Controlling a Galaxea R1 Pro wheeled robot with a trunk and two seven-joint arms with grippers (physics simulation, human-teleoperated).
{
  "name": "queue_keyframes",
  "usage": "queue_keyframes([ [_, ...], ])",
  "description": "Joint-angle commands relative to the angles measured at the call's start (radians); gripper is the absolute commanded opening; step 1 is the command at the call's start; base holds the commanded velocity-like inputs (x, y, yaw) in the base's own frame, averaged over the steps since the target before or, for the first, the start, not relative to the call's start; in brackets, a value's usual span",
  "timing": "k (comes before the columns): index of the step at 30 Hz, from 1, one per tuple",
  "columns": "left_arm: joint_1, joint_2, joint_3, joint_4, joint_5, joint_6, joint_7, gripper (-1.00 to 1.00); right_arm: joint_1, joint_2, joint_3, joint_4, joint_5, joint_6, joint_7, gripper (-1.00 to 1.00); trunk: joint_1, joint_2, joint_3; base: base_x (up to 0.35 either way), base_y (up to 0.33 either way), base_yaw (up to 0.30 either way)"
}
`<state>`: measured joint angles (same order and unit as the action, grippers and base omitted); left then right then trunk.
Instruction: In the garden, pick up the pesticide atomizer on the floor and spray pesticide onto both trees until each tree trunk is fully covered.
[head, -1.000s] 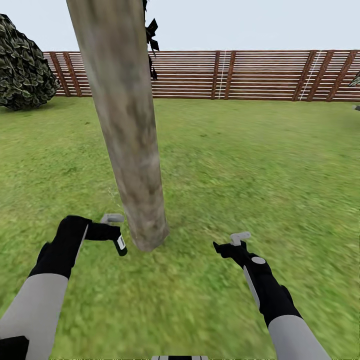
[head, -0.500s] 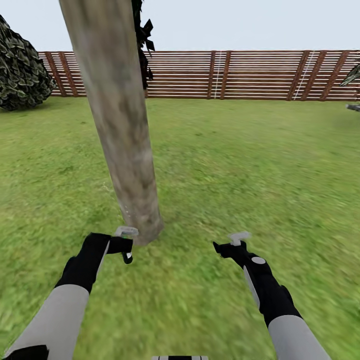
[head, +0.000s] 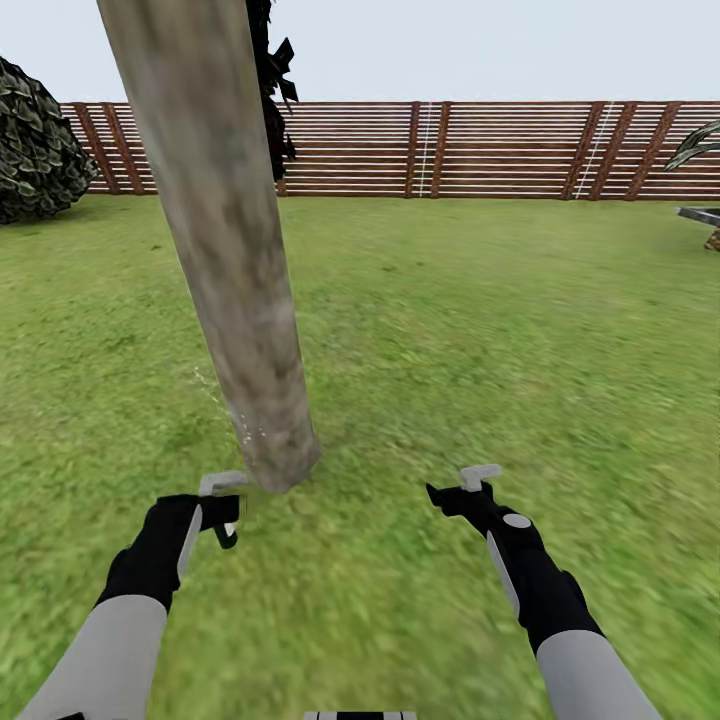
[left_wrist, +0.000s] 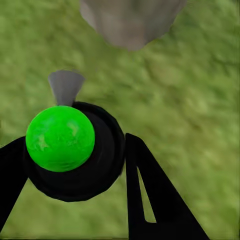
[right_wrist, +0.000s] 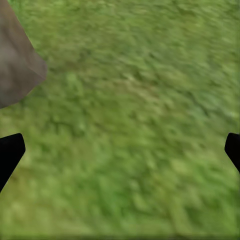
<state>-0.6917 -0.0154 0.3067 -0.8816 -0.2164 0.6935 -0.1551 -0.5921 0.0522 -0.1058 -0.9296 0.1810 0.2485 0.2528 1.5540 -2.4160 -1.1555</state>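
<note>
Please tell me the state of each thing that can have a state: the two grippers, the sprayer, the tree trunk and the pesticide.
Left gripper: shut on the pesticide atomizer.
Pesticide atomizer: held, nozzle toward the trunk base.
Right gripper: open, empty, over grass.
Tree trunk: leaning, bare, a few white specks near its base.
Pesticide: sparse white specks beside the lower trunk.

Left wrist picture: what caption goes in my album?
Left end effector holding the green-dotted atomizer, aimed at the tree trunk.

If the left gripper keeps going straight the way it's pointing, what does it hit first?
Probably the base of the tree trunk: the left gripper, shut on the sprayer, points at it across a short strip of grass.
</note>
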Motion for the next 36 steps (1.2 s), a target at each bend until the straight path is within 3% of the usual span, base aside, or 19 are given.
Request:
queue_keyframes([
  [1,0.001,0.000,0.008,0.000,0.003,0.000,0.000,-1.00,0.000,0.000,0.000,0.000,0.000,0.000,0.000,1.00,0.000,0.000,0.000,0.000,0.000,0.000],
  [10,0.014,-0.013,0.011,-0.029,0.006,0.000,0.000,-1.00,0.000,0.000,0.000,0.000,0.000,0.000,0.000,1.00,0.000,0.000,0.000,-0.057,0.000,0.000],
  [13,0.006,-0.016,0.011,-0.148,0.007,0.023,-0.002,-1.00,0.000,0.000,0.000,0.000,0.000,0.000,0.000,1.00,0.000,0.000,0.000,-0.008,0.000,0.000],
  [15,0.002,-0.016,-0.003,-0.205,0.007,0.083,-0.002,-1.00,0.000,0.000,0.000,0.000,0.000,0.000,-0.001,1.00,0.000,0.000,0.000,-0.001,0.000,0.000],
  [17,-0.018,-0.014,-0.035,-0.250,0.008,0.204,-0.006,-1.00,0.000,0.000,0.000,-0.002,0.000,0.000,-0.001,1.00,0.000,0.000,0.000,0.000,0.000,0.000],
  [18,-0.041,-0.013,-0.069,-0.269,0.008,0.268,-0.009,-1.00,0.000,0.000,0.000,-0.002,0.000,0.000,-0.001,1.00,0.000,0.000,0.000,0.000,0.000,0.000],
  [20,-0.068,-0.014,-0.117,-0.282,0.008,0.305,-0.010,-1.00,0.000,0.000,0.000,-0.003,0.000,0.000,-0.001,1.00,0.000,0.000,0.000,0.000,0.000,0.000],
  [23,-0.117,-0.016,-0.144,-0.286,0.014,0.325,-0.011,-1.00,0.000,0.000,0.000,-0.003,0.000,0.000,-0.001,1.00,0.000,0.000,0.000,0.000,0.000,0.000],
  [29,-0.208,-0.012,-0.148,-0.286,0.017,0.338,-0.014,-1.00,0.000,0.000,0.000,-0.003,0.000,0.000,-0.001,1.00,0.000,0.000,0.000,0.000,0.000,0.000],
  [36,-0.214,-0.009,-0.149,-0.286,0.016,0.339,-0.014,-1.00,0.000,0.000,0.000,-0.003,0.000,0.000,-0.001,1.00,0.000,0.000,0.000,-0.012,0.000,0.000],
])
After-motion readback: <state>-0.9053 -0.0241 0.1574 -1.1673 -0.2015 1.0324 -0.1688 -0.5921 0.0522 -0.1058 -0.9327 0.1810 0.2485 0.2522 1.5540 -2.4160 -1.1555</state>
